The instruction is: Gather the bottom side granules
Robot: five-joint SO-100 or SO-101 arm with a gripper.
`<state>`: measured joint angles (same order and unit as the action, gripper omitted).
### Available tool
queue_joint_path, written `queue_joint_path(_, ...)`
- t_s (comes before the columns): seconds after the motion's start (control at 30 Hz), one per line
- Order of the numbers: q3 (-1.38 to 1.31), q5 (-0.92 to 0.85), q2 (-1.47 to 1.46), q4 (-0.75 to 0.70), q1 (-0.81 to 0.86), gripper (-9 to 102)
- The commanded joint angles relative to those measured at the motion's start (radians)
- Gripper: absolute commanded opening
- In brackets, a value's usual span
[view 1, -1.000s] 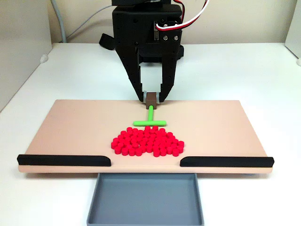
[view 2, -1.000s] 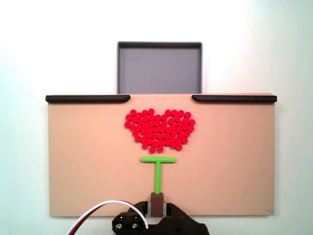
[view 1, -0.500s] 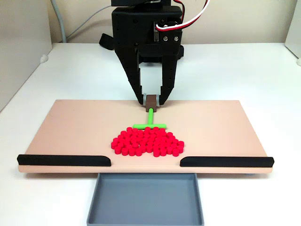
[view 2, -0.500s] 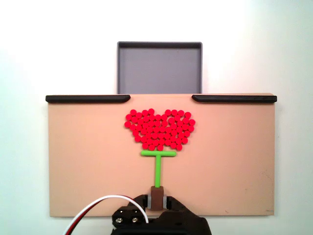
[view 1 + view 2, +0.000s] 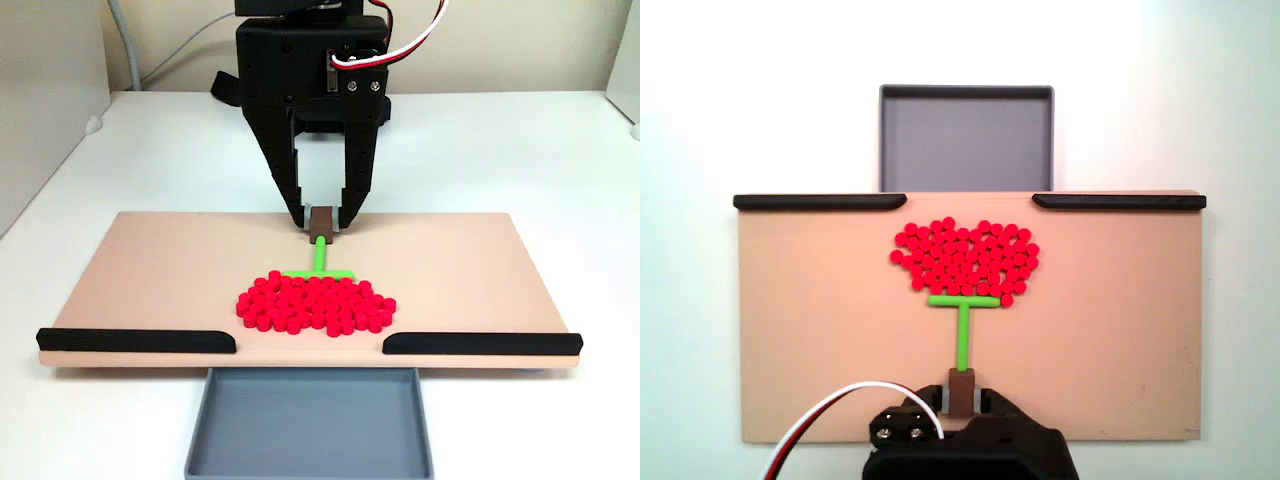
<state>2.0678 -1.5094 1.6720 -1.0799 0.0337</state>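
The granules [image 5: 316, 304] [image 5: 966, 257] are a cluster of tiny red pellets lying on the tan board [image 5: 150, 270] [image 5: 810, 330], just short of the gap between the two black rails. A green T-shaped pusher [image 5: 319, 267] [image 5: 963, 312] has its crossbar pressed against the cluster's edge nearest the arm. The black gripper [image 5: 321, 220] [image 5: 961, 393] is shut on the pusher's brown handle block [image 5: 321, 222] [image 5: 961, 390].
Two black rails [image 5: 135, 340] [image 5: 482, 343] line the board's edge, leaving a gap in the middle. A grey tray [image 5: 310, 425] [image 5: 966, 137] sits just beyond that gap. White tabletop surrounds the board; red and white wires run from the arm.
The gripper has pushed the green pusher forward toward the rails. Its crossbar now touches the granules, and the cluster has become flatter and wider on that side.
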Motion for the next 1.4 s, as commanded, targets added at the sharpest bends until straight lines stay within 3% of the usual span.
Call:
queue_joint_path(0.0,-0.008,0.000,-0.028,0.006,-0.006,0)
queue_joint_path(1.1,-0.038,0.043,0.083,-0.008,-0.023,0)
queue_joint_path(1.37,-0.038,0.052,0.204,-0.126,-0.038,0)
